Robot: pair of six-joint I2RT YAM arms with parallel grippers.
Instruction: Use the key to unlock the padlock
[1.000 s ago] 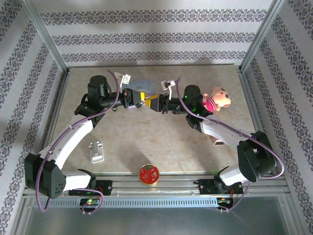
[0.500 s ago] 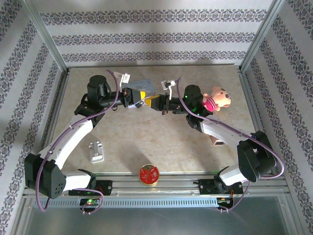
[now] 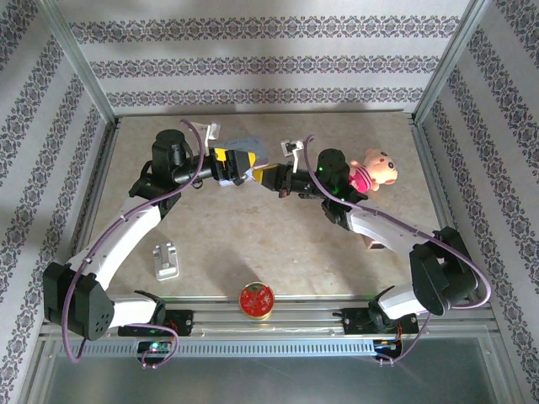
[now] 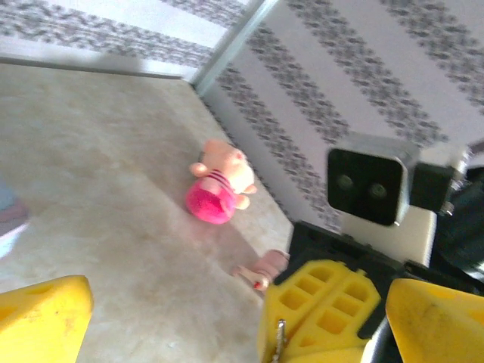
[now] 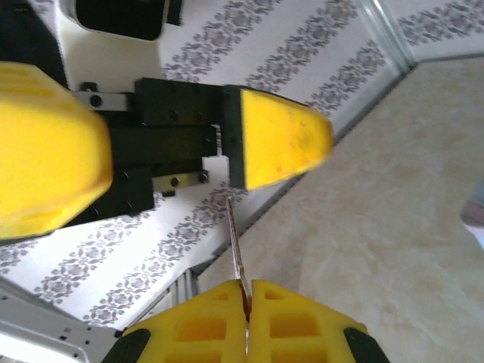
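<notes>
1. We see the right gripper [image 5: 246, 293] closed tight on a thin silvery metal strip [image 5: 235, 242], which sticks out from between its pads.
2. The strip's free end comes just beside one finger of the left gripper [image 3: 238, 162], whose fingers [image 4: 45, 318] stand wide apart, holding nothing.
3. Whether the strip belongs to the padlock, we cannot tell; its dark body is too small to make out.
4. Both grippers meet above the bench [image 3: 278, 244], near the middle of its far edge.
5. A pink plush toy [image 3: 375, 171] lies towards the far right corner.
</notes>
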